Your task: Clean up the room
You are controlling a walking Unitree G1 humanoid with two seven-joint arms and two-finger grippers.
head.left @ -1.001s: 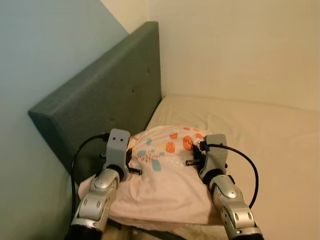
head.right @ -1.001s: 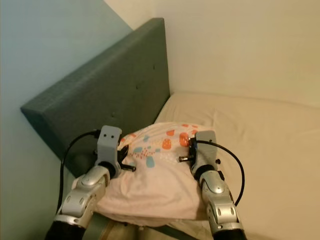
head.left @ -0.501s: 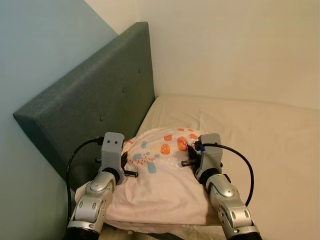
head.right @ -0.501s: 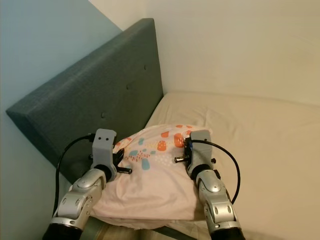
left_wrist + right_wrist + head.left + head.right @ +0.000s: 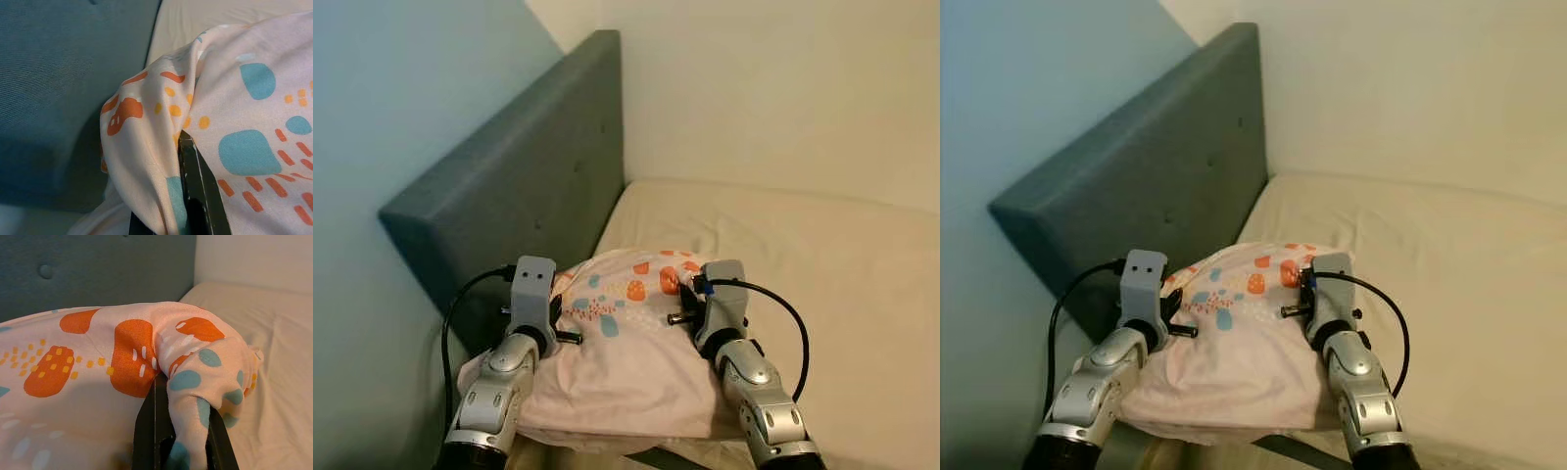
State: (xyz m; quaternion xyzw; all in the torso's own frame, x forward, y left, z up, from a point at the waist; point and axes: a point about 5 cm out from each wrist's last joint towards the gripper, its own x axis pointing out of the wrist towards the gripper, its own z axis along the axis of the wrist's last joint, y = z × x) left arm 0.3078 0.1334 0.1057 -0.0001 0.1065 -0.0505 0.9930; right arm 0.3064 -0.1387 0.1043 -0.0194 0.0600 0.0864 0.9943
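Headboard (image 5: 529,186) blocks the left; open mattress (image 5: 822,264) lies ahead, right.

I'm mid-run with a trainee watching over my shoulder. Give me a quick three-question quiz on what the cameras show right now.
1. True or false: the pillow lies flat on the mattress, untouched by either gripper.
2. Multiple choice: which way from the pillow does the grey-green headboard stand? A) robot's left B) robot's right C) behind the robot
3. Fill in: the left gripper and the right gripper each pinch one ___ of the pillow.

Key
1. False: both grippers are shut on its fabric, one at each side.
2. A
3. corner (the two far corners, toward the wall)
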